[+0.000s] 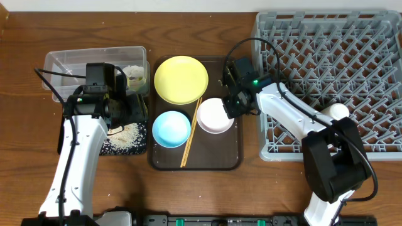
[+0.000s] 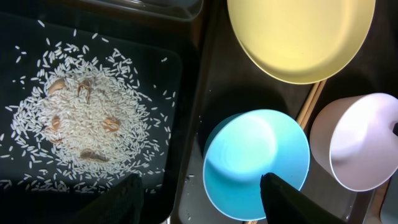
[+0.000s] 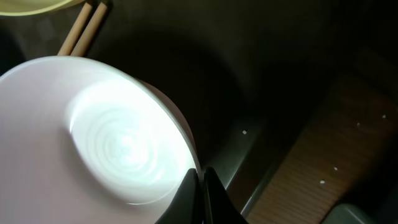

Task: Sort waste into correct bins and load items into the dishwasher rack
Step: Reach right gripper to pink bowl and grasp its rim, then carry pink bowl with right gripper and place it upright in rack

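White bowl is on the right side of the brown serving tray, mid-bench. The right jaws have it by the right-hand rim. In the right wrist view the two dark fingers are almost together, with the thin rim pinched between them. Can't tell from any view whether the bowl is off the tray or resting on it.

Same tray also has the yellow plate at the back and the light blue bowl front left. The wooden chopsticks lie diagonally between the two bowls, top ends reaching the plate's edge.

Over on the left, the left jaws are spread wide and holding nothing. They hang above the spot where the black tray meets the serving tray, just by the blue bowl. Rice grains are in a loose pile on the black tray, with a few brownish bits mixed in and strays scattered around. The clear tub is right behind the black tray, touching or nearly so.

Dishwasher rack takes up the right end of the bench, just beside the serving tray. A small pale cup sits toward its front, partly hidden by the right arm.
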You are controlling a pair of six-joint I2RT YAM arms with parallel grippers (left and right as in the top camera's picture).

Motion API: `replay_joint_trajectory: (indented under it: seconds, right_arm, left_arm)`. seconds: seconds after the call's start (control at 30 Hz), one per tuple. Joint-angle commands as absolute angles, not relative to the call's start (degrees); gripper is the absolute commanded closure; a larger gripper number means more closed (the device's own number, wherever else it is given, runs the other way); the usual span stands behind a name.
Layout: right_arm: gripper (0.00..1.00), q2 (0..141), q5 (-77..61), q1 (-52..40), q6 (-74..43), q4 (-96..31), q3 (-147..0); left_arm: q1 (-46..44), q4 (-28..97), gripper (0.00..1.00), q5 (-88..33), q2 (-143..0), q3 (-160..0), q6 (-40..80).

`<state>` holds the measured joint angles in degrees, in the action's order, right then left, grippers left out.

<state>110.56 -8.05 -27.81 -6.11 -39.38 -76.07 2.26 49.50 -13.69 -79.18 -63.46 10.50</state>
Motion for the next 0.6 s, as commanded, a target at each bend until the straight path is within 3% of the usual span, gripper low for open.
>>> replay_joint_trajectory:
  seconds: [0.0,0.27,0.57]
  right_arm:
    - [0.99,106.8,-5.0,-26.8,-6.7,-39.8,-78.5]
    - [0.99,95.8,15.9,-24.2,-5.1,-34.3,-82.2]
    - [0.99,93.7,34.2,-19.6,11.0,-16.6,-82.2]
  left_arm:
    - [2.4,49.7,0.37,-13.5,-79.1,-64.0,10.8]
    - [2.5,49.6,0.36,-13.4,-79.1,-64.0,10.8]
    - [2.5,49.7,0.37,-13.4,-79.1,-64.0,10.8]
